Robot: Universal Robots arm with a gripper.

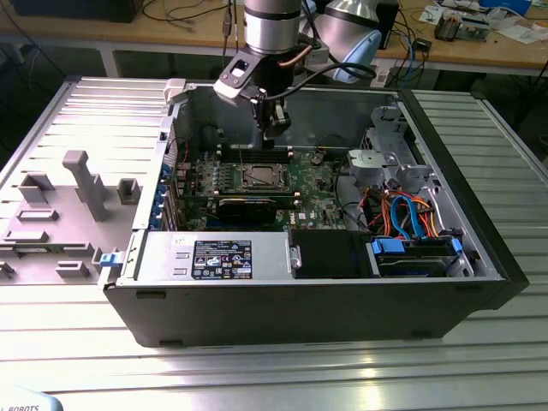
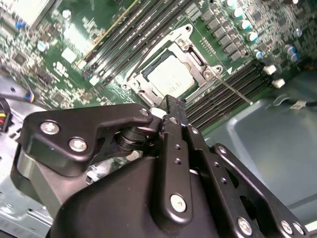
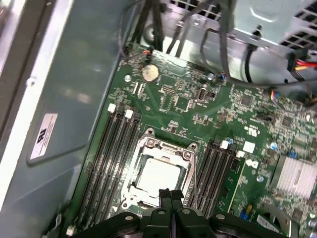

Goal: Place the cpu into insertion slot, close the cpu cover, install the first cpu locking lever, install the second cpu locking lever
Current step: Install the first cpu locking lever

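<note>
The cpu [image 3: 158, 176] [image 2: 171, 74] lies in the insertion slot [image 1: 259, 177] on the green board, its pale metal top showing. The silver cpu cover [image 3: 166, 148] [image 2: 197, 58] lies flat around it as a frame. From one socket corner a thin silver locking lever [image 2: 234, 90] sticks out over the memory slots. A second wire lever [image 2: 142, 55] curves along the opposite side. My gripper [image 1: 272, 128] [image 2: 173, 103] [image 3: 168, 194] hangs a short way above the socket, near its edge, shut with nothing between the fingers.
Black memory slots [image 3: 111, 148] flank the socket on both sides. A long black card [image 1: 248, 205], the power supply [image 1: 214, 257] and cabled drive bays [image 1: 411, 218] fill the case. A heatsink [image 3: 294, 176] sits near the socket. A grey fixture plate [image 1: 68, 197] lies outside the case, at the exterior view's left.
</note>
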